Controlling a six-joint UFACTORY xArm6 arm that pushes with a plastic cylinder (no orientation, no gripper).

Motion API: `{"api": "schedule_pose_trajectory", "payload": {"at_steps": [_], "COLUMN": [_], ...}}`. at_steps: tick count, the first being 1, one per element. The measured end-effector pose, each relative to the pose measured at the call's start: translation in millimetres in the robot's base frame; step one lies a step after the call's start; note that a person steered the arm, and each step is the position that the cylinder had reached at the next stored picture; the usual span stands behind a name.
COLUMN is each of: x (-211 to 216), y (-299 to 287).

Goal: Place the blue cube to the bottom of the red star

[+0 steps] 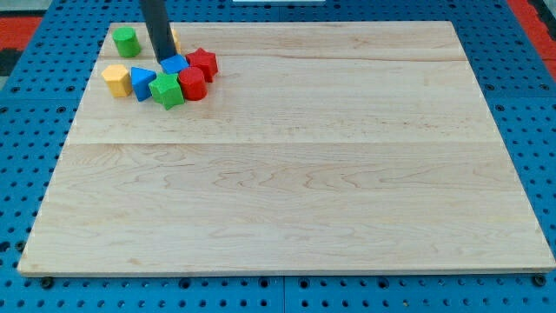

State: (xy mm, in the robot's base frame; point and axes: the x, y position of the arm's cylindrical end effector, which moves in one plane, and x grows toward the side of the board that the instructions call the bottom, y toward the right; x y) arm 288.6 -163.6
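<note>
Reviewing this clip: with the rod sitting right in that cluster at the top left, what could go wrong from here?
1. My tip rests at the blue cube, which touches the red star; a push may drag the star along.
2. The spot below the star is taken by the red block and the green star, so they would likely be shoved.

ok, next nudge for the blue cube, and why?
Probably a short push toward the view's bottom-right. My tip sits at the blue cube's upper-left edge, with the red star directly to its right. A red block and green block crowd the spot below, so go gently.
</note>
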Motion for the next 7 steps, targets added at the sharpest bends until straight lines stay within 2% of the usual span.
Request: {"api": "schedule_pose_trajectory", "payload": {"at_steps": [1,2,3,4,7], "x": [9,4,-18,-1,17], "y": [94,96,76,49,14]}}
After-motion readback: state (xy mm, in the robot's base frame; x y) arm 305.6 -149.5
